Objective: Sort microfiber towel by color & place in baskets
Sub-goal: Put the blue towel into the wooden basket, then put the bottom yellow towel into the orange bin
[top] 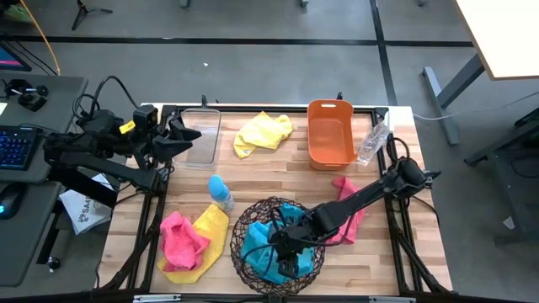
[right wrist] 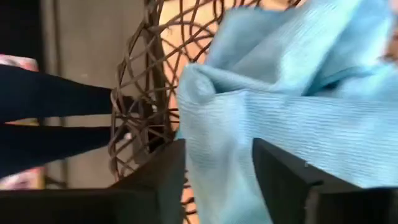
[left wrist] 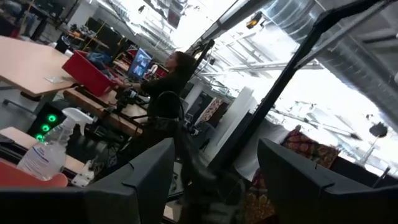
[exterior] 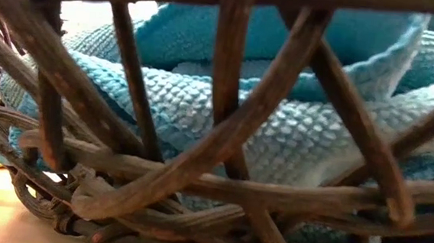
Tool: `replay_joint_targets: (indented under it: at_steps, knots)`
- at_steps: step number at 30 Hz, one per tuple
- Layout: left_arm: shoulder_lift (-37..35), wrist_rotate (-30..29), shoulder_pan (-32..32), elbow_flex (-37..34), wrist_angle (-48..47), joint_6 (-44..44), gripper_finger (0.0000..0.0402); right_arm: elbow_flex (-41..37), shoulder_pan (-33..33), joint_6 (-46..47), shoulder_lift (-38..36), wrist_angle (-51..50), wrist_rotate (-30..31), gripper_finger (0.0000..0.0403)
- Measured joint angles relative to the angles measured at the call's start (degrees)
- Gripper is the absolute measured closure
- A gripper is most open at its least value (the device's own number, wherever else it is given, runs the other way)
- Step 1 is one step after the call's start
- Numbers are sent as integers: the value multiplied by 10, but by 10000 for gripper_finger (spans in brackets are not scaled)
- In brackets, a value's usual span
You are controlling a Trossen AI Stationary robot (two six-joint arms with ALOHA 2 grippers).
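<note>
The round dark-brown wire basket [top: 278, 246] stands at the table's near edge with teal towels [top: 257, 244] heaped inside; the low view shows them [exterior: 202, 113] behind its bars [exterior: 230, 38]. My right gripper [top: 286, 257] reaches down into the basket, fingers apart around a teal towel fold [right wrist: 217, 143]. A pink towel [top: 349, 210] lies under the right arm. A pink towel [top: 178, 238] lies on a yellow one [top: 210, 231] at the near left. Another yellow towel [top: 263, 132] lies at the far middle. My left gripper [top: 181, 139] hovers open by the clear tub [top: 202, 135], holding nothing [left wrist: 214, 186]. My right gripper comes slanting down from the table's right into the basket, and a bunched fold of the teal towel [right wrist: 211, 124] lies between its parted fingers [right wrist: 165, 180]. The towel rests on the heap in the basket. Whether the fingers touch the cloth, I cannot tell.
An orange bin [top: 330, 133] stands at the far right, a clear bottle [top: 372, 143] beside it. A small light-blue bottle [top: 221, 194] stands mid-table. Beyond the table the left wrist view shows a person [left wrist: 168, 81] and a spray bottle [left wrist: 46, 152].
</note>
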Motion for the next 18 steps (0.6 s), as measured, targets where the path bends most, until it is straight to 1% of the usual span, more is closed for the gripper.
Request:
replay_joint_targets:
  at_steps: [3,5,9,11,14,16,18]
  knots:
    - [0,12,0,0,-4,20,184,45,1,-21,0,-68,43,179]
    - [-1,31,0,0,-12,31,184,71,-1,-29,0,-95,58,159]
    - [-6,95,0,0,-51,48,184,122,-11,-21,1,-164,81,135]
    - [-7,119,0,1,-113,39,184,148,-17,-2,1,-194,86,131]
    - [-5,122,-4,1,-268,6,184,185,-24,38,1,-248,113,131]
    - [13,134,-22,1,-369,-36,184,208,-25,63,1,-281,140,132]
    - [34,146,-54,-1,-444,-61,184,231,-26,85,1,-325,169,132]
